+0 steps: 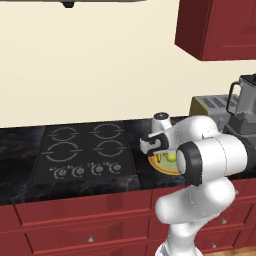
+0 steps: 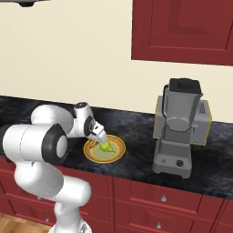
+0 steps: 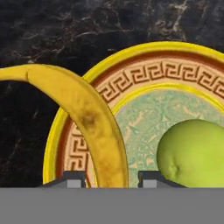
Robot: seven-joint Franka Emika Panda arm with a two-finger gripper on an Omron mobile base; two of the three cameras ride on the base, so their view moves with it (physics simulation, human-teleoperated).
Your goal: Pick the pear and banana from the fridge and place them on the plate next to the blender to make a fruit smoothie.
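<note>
The small yellow-orange plate (image 3: 153, 48) lies on the black counter, left of the blender (image 2: 179, 127). A rounded green pear (image 3: 192, 153) rests on the plate's patterned middle. The curved yellow banana (image 3: 83, 113) arcs over the plate's left rim, with its near end running between my finger tips. My gripper (image 3: 111, 179) hovers low over the plate, and a thin gap shows on each side of the banana. From the right base view, the gripper (image 2: 98, 143) points down at the plate (image 2: 119, 152), with the pear (image 2: 108, 147) just beside it. The fridge is out of view.
A black four-burner cooktop (image 1: 85, 150) sits to the left of the plate (image 1: 160, 167). The blender (image 1: 245, 105) and a low silver boxy appliance (image 1: 210, 105) stand to the right. Red wall cabinets (image 2: 182, 27) hang above, and red drawers run below the counter edge.
</note>
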